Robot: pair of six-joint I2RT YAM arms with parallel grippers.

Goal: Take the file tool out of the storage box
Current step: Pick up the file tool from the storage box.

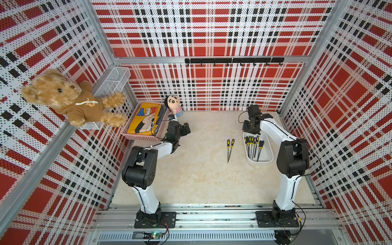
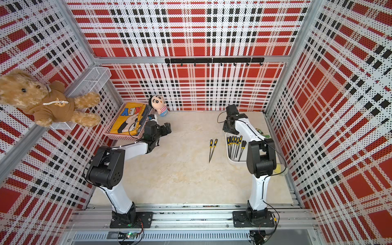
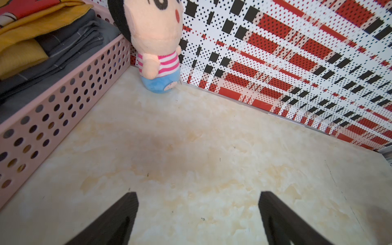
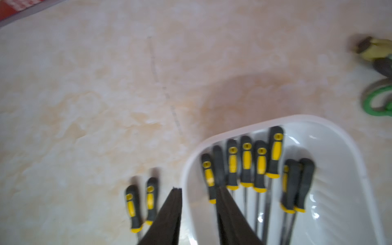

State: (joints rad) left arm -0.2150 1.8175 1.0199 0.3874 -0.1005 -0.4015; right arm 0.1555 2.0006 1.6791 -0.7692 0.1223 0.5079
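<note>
**Right gripper above the handle end of the storage box**

In both top views the white storage box (image 1: 267, 153) stands on the marble-patterned tabletop (image 1: 201, 182), close beside the right arm. A batch of files with yellow-and-black handles (image 1: 253, 146) lies lengthwise inside it, handles toward the back wall. Two more files (image 1: 230, 148) lie side by side on the table just beside the box, on the side facing the left arm, with their blades converging at the tips.

The right gripper (image 1: 249, 128) hangs over the handle end of the box. In the right wrist view its fingers (image 4: 177, 201) stand moderately apart and grip nothing. One is over the table outside the rim, the other over the box interior.

The left gripper (image 3: 197, 194) is spread wide and empty above bare tabletop. It is near a pink perforated basket (image 3: 63, 106) holding folded cloth and a plush doll (image 3: 157, 42) that stands against the back wall.
</note>
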